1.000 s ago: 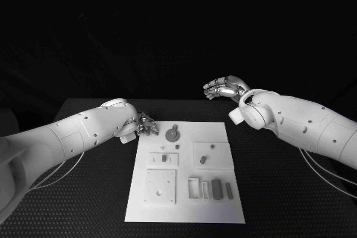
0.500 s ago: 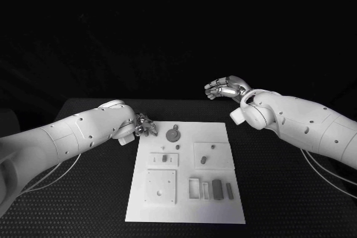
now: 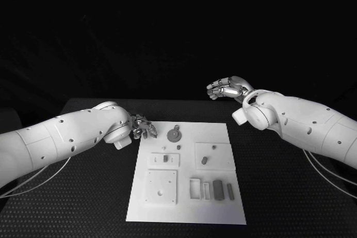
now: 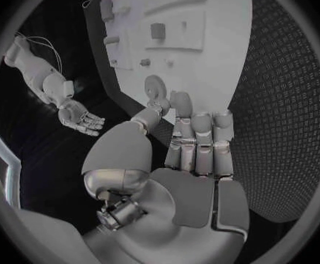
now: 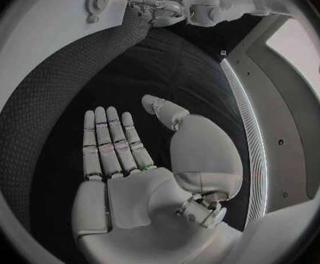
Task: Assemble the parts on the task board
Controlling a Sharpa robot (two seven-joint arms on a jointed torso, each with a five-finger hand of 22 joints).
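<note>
— Black desk [image 3: 89, 196], white board [image 3: 186, 207] mid-way, small parts [image 3: 216, 189] lying on it. Why is the left hand [image 3: 141, 128] at its far corner?
— Fingers [image 4: 197, 136] curled, empty, moving away from the round piece [image 3: 173, 135]. Right hand [image 3: 227, 87] waits flat, fingers together, well clear.

Our left arm [image 3: 60, 137] reached in low, and its hand [image 3: 141, 127] hung just beside the far left corner of the task board [image 3: 186, 207], fingers [image 4: 198, 136] curled inward and holding nothing. Our right arm [image 3: 305, 124] was bent and raised. Its hand [image 3: 227, 88] sat well beyond the board's far edge, palm flat, fingers [image 5: 109, 141] straight, together and empty.
</note>
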